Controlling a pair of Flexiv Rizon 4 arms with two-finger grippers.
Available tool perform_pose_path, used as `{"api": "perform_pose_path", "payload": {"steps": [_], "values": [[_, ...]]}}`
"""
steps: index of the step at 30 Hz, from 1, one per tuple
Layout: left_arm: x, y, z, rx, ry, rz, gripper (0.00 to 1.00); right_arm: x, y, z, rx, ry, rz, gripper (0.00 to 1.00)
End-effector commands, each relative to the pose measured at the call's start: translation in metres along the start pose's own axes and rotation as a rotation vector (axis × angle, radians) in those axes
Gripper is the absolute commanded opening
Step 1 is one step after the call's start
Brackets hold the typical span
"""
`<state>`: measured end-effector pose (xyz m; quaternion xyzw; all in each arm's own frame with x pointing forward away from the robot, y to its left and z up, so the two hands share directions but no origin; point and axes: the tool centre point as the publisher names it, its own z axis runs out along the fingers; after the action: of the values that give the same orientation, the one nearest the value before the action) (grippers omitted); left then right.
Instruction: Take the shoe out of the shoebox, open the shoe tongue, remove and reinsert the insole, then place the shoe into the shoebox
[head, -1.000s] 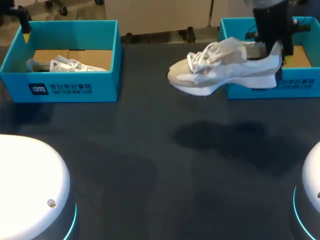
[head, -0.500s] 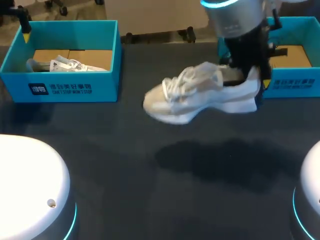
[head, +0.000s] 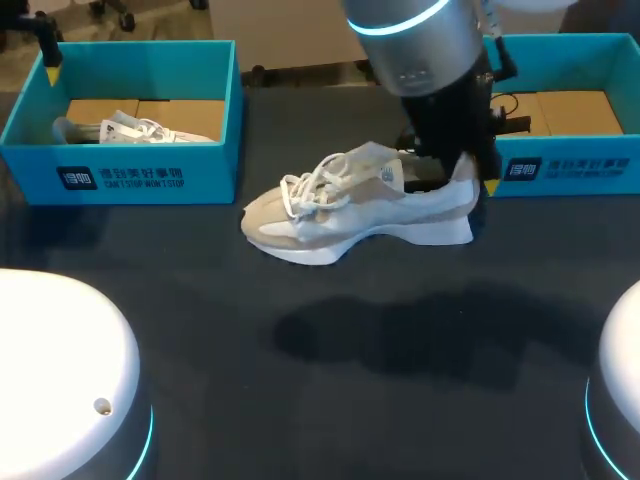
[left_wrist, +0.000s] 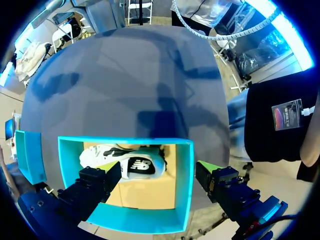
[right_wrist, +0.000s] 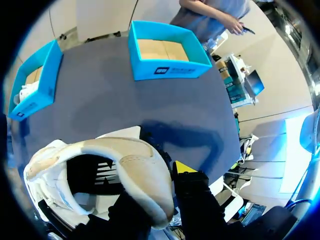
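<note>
white and beige, the shoe now hangs over the middle of the worktop, toward its far edge, with its toe pointing to the left side. a second ago it was half over the right shoebox at the far right corner. since then it has travelled leftward and come toward the front edge, and it is now clear of the box. its shadow lies apart from the sole, nearer the front edge, so it has probably not touched down yet. the right gripper pinches the heel collar, one finger inside the shoe and one outside, as the right wrist view also shows. the left gripper hangs with its fingers spread wide over the left shoebox at the far left corner, where a second shoe lies, and it grips nothing. the taking-out step looks all but done: what remains is setting the shoe down, then the tongue and the insole.
</note>
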<state>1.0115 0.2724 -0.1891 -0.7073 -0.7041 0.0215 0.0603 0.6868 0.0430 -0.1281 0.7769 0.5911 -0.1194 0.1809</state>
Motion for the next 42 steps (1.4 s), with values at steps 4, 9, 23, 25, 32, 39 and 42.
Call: {"api": "perform_pose_path", "payload": {"steps": [4, 9, 23, 25, 32, 39, 42], "values": [[0.0, -0.001, 0.001, -0.003, 0.001, 0.0, 1.0, 0.006, -0.022, -0.006, -0.014, -0.012, 0.115, 0.0], [0.0, -0.001, 0.001, -0.003, 0.001, 0.0, 1.0, 0.006, -0.022, -0.006, -0.014, -0.012, 0.115, 0.0], [0.0, -0.001, 0.001, -0.003, 0.001, 0.0, 1.0, 0.059, -0.031, -0.008, -0.063, -0.013, 0.102, 0.0], [0.0, -0.001, 0.001, -0.003, 0.001, 0.0, 1.0, 0.068, -0.034, -0.008, -0.071, 0.005, 0.106, 0.0], [0.0, -0.001, 0.001, -0.003, 0.001, 0.0, 1.0, 0.093, -0.046, -0.001, -0.08, 0.049, 0.138, 0.0], [0.0, -0.001, 0.001, -0.003, 0.001, 0.0, 1.0, 0.108, -0.058, 0.033, -0.058, 0.123, 0.254, 0.0], [0.0, -0.001, 0.001, -0.003, 0.001, 0.0, 1.0, 0.116, -0.061, 0.049, -0.047, 0.128, 0.266, 0.0]]}}
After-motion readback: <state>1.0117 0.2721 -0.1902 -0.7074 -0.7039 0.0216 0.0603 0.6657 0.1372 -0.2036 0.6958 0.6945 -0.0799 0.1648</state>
